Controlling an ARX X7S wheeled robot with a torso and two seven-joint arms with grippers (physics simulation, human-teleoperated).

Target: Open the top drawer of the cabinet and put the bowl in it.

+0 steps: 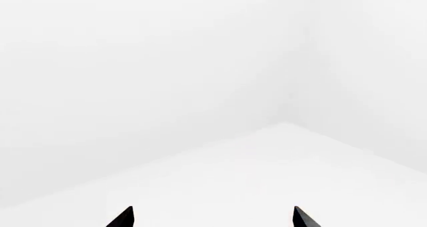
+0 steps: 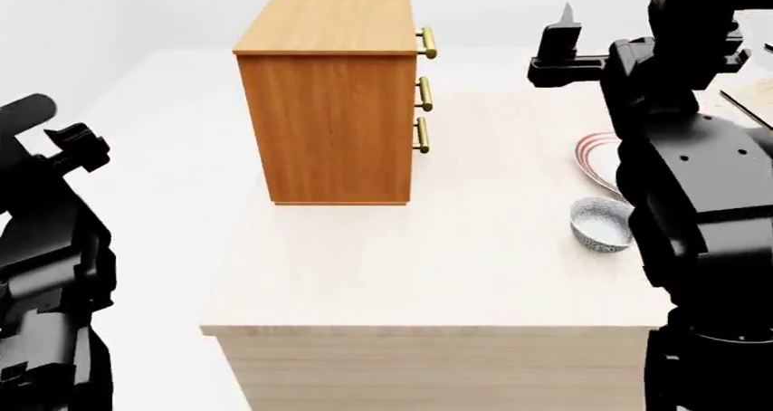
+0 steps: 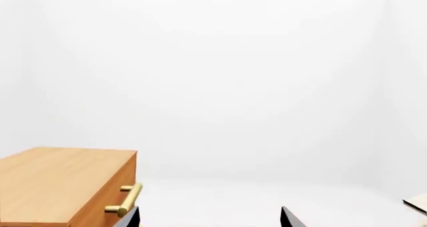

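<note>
Plain white walls (image 1: 133,62) and floor surround a pale wood table (image 2: 399,275) (light seemingly even).

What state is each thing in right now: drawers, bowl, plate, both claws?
top drawer: shut, handle untouched
two lower drawers: shut
bowl: upright on the table, empty, not held
plate: behind the bowl, partly hidden by the right arm
left claw: open, empty
right claw: open, empty, raised near the cabinet
</note>
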